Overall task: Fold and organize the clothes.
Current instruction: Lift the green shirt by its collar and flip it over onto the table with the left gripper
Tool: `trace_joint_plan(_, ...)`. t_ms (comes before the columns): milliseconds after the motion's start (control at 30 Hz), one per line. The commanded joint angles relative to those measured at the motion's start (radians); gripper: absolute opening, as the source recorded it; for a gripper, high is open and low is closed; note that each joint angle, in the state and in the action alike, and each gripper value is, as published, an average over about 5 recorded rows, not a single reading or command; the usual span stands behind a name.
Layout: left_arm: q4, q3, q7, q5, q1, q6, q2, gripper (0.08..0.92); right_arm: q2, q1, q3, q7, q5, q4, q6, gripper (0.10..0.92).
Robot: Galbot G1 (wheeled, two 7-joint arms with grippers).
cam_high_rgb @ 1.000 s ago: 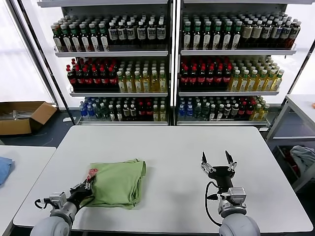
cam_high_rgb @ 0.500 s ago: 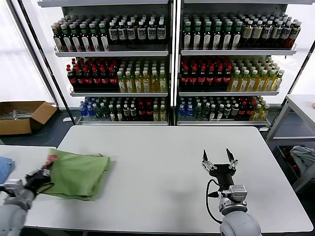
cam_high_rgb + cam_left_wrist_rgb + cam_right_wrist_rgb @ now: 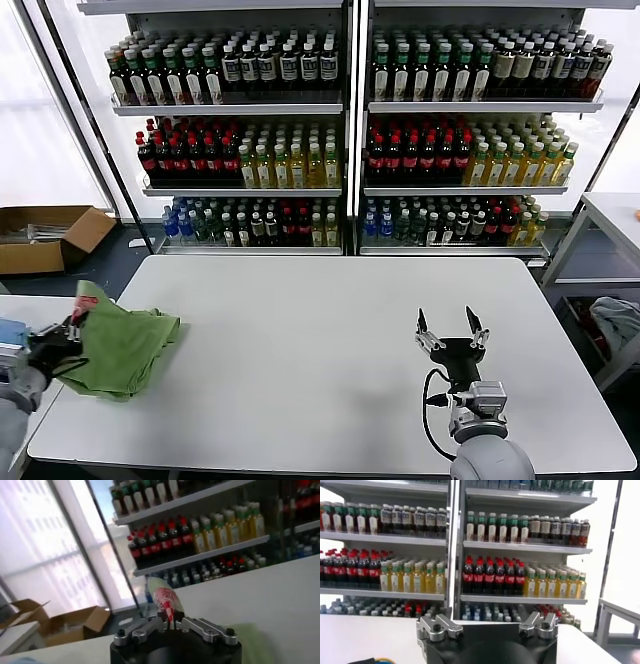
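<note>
While the right gripper [image 3: 451,331] waits with fingers spread above the near right of the white table [image 3: 330,330], the left gripper [image 3: 62,335] clamps the folded green polo shirt [image 3: 122,345] at the table's left edge.

The pinched corner, showing the red-and-white print [image 3: 165,599], stands up between the closed fingers. A side table [image 3: 18,312] adjoins on the left; bottle-lined shelves [image 3: 345,130] fill the background.

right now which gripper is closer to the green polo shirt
Left. The left gripper is shut on the green polo shirt; the right gripper hovers open, well across the table.
</note>
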Motion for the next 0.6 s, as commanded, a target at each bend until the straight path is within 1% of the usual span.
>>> trace_joint_plan(33, -0.395, 0.488, -0.106, 0.168, -0.006, 0.107, -0.342, 0.123, 0.014, -0.028, 0.019, 0.002, -0.028, -0.017, -0.002, 0.823)
trace_joint_plan(67, -0.395, 0.552, -0.111, 0.210, -0.009, 0.114, -0.373, 0.123, 0.018, -0.033, 0.021, 0.002, -0.033, -0.018, -0.002, 0.823)
trace_joint_plan(133, -0.355, 0.650, -0.111, 0.293, -0.018, 0.114, -0.422, 0.123, 0.028, -0.045, 0.026, 0.002, -0.041, -0.019, -0.002, 0.823)
trace_joint_plan(233, -0.261, 0.724, -0.114, 0.356, -0.053, 0.119, -0.479, 0.123, 0.046, -0.062, 0.031, 0.002, -0.055, -0.020, 0.000, 0.823)
trace_joint_plan(300, -0.211, 0.743, -0.119, 0.358, -0.079, 0.129, -0.507, 0.123, 0.056, -0.070, 0.032, 0.002, -0.064, -0.023, 0.001, 0.823)
trace_joint_plan(400, -0.167, 0.751, -0.126, 0.347, -0.108, 0.140, -0.535, 0.123, 0.065, -0.071, 0.029, 0.001, -0.073, -0.028, 0.002, 0.823)
trace_joint_plan(600, -0.163, 0.724, -0.154, 0.258, -0.152, 0.141, -0.542, 0.123, 0.073, -0.063, 0.017, -0.002, -0.079, -0.038, 0.000, 0.823)
